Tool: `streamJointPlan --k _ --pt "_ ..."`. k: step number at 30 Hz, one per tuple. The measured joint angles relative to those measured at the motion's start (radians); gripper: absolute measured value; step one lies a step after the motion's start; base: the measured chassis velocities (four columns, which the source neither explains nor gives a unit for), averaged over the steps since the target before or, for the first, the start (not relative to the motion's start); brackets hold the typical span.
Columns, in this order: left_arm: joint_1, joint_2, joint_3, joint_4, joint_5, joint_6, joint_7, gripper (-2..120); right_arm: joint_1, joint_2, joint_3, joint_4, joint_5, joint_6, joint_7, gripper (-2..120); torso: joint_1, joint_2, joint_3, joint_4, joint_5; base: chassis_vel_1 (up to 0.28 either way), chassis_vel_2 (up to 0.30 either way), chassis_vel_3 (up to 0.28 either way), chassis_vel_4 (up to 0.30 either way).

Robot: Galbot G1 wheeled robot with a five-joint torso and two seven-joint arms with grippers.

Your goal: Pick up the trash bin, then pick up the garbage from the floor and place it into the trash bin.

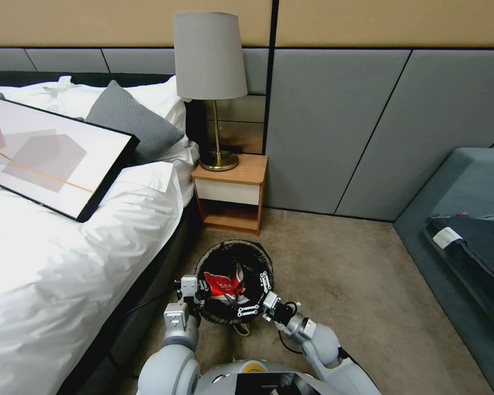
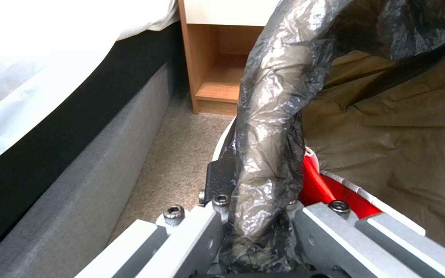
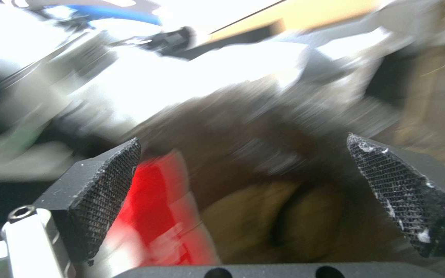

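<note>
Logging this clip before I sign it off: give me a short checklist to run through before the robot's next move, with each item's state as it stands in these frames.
1. Left gripper has the trash bin by its bagged rim: ok, jaws closed on the rim in the left wrist view.
2. Right gripper empty and open: ok, jaws spread wide with nothing between them, over the bin's mouth.
3. Red-and-white wrapper inside the bin: ok.
4. Bag liner seated on the rim: ok where gripped and on the far side.
5. Bin lifted off the carpet: cannot tell.
6. More garbage left on the floor: cannot tell; the carpet in sight shows none.
</note>
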Motion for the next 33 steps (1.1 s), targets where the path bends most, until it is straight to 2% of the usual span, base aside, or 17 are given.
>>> streamJointPlan --k 3,5,6,9,10,20,33 --pt "0.000 0.000 -0.008 0.000 -0.009 -0.001 -0.001 0 -0.040 0.033 0.061 0.113 -0.060 -0.017 0.165 100 0.000 0.000 0.000 0.0000 0.0000 0.000 0.000 0.000 0.000" --pt "0.000 0.000 -0.008 0.000 -0.009 -0.001 -0.001 0 -0.041 0.034 0.062 0.117 -0.061 -0.018 0.170 100 0.000 0.000 0.000 -0.0001 0.0000 0.000 0.000 0.000 0.000" --pt "0.001 0.000 -0.015 0.000 -0.011 -0.004 -0.001 0 -0.077 0.063 0.102 0.189 -0.071 -0.055 0.275 100 0.000 0.000 0.000 -0.0002 -0.0001 0.000 0.000 0.000 0.000" --pt "0.002 0.000 -0.017 -0.001 -0.014 -0.006 -0.001 0 -0.112 0.086 0.135 0.228 -0.072 -0.068 0.327 100 0.000 0.000 0.000 0.0001 0.0001 0.000 0.000 0.000 0.000" --pt "0.003 0.001 -0.019 -0.002 -0.014 -0.008 0.000 0 -0.131 0.098 0.158 0.244 -0.072 -0.072 0.346 100 0.000 0.000 0.000 -0.0004 -0.0001 0.000 0.000 0.000 0.000" --pt "0.004 0.001 -0.021 -0.004 -0.015 -0.018 0.000 0 -0.189 0.142 0.235 0.272 -0.071 -0.057 0.373 100 0.000 0.000 0.000 -0.0001 0.0000 0.000 0.000 0.000 0.000" --pt "0.011 0.000 -0.031 -0.015 -0.022 -0.020 -0.004 0 -0.182 0.181 0.322 0.179 -0.039 -0.031 0.393 100 0.000 0.000 0.000 0.0000 0.0001 0.000 0.000 0.000 0.000"
